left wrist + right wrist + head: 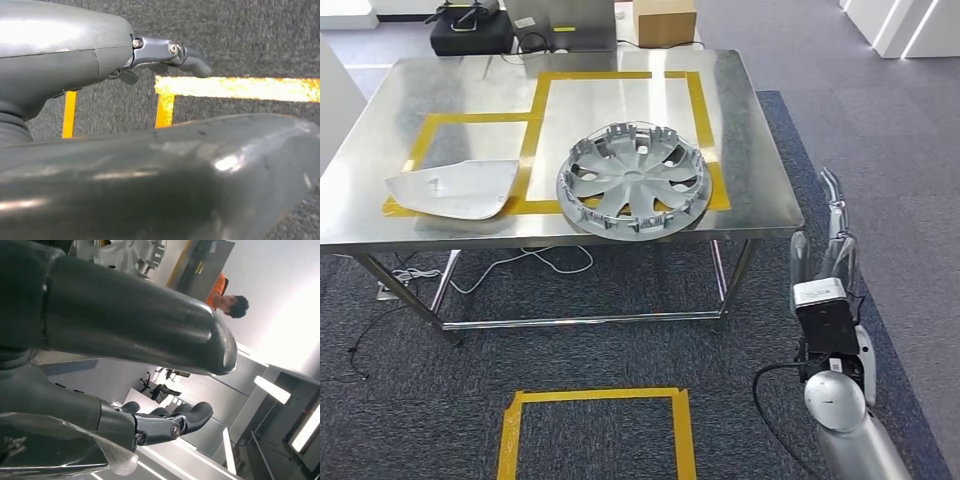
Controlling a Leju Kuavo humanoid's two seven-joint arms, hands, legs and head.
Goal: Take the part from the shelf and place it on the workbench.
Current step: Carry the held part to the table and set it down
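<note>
Right hand: the right hand (836, 235) hangs low beside the tabletop's near right corner, off its edge and touching nothing; in the right wrist view its thumb and darker fingers (188, 417) reach out straight and apart with nothing between them, so it is released.
Left hand: in the left wrist view the left hand (113, 100) hangs over the carpet, thumb and one dark finger (192, 60) stretched out apart, nothing held; released.
Floor: dark grey carpet (622, 350); a yellow tape rectangle (595, 430) is marked on it nearest the robot, in front of the tabletop.
Cables: white and black cables (509, 265) lie on the carpet under the tabletop.
Tabletop: a steel tabletop (758, 150) on metal legs, with yellow tape outlines (539, 110) across its surface.
Part: the silver wheel cover (633, 180) lies flat on the tabletop near its front edge, face down, resting over the near right stretch of the larger tape outline and apart from both hands.
Second piece: a pale flat panel (452, 187) lies on the tabletop to the left of the wheel cover, near but not touching it, over the smaller tape outline.
Far side: a cardboard box (664, 20) and a black case (471, 30) sit beyond the tabletop's far edge.
Person: a person in orange (226, 297) is seen in the right wrist view beyond the tabletop.
</note>
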